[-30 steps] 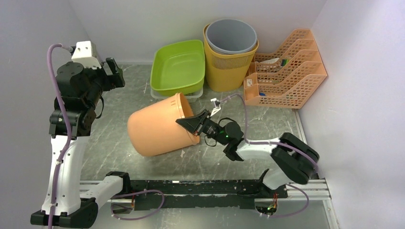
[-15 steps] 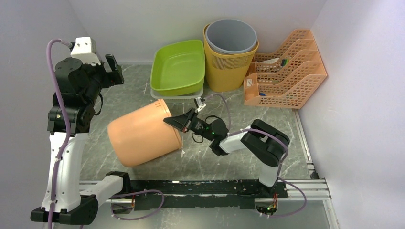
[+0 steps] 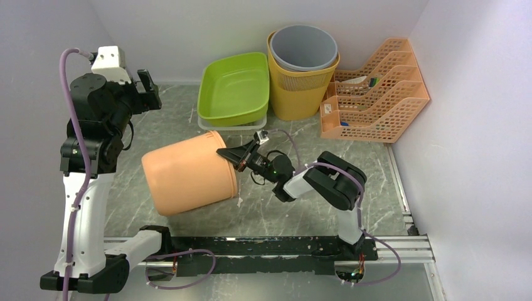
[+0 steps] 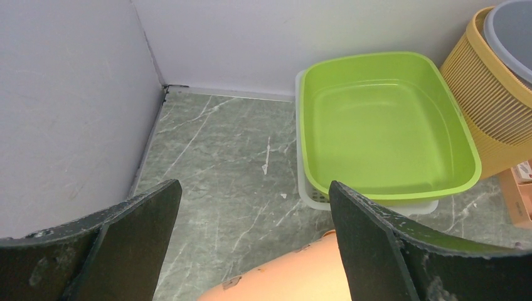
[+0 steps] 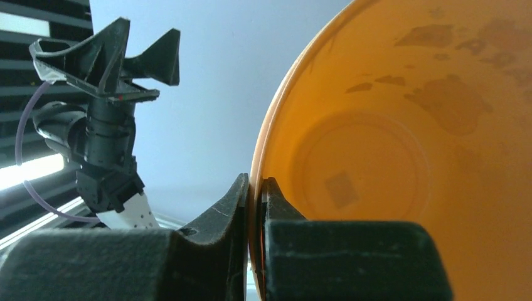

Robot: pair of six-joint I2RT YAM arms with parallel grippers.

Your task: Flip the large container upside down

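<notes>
The large orange plastic bucket (image 3: pixel 188 179) lies on its side on the grey marbled table (image 3: pixel 163 125), its rim pinched by the right gripper (image 3: pixel 231 155) (one finger inside). The left gripper (image 4: pixel 251 200) hangs spread, empty. Such a thin pinch may slip mid-tilt, letting the bucket roll.

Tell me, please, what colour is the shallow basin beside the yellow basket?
The basin is lime green; the left wrist view shows it best.

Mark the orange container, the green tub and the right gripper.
orange container (image 3: pixel 185 179): top external view, on its side wall.
green tub (image 4: pixel 383 125): left wrist view, on its bare inner floor.
right gripper (image 5: pixel 256 186): right wrist view, midway between its jaws, shut on the container's rim.
</notes>
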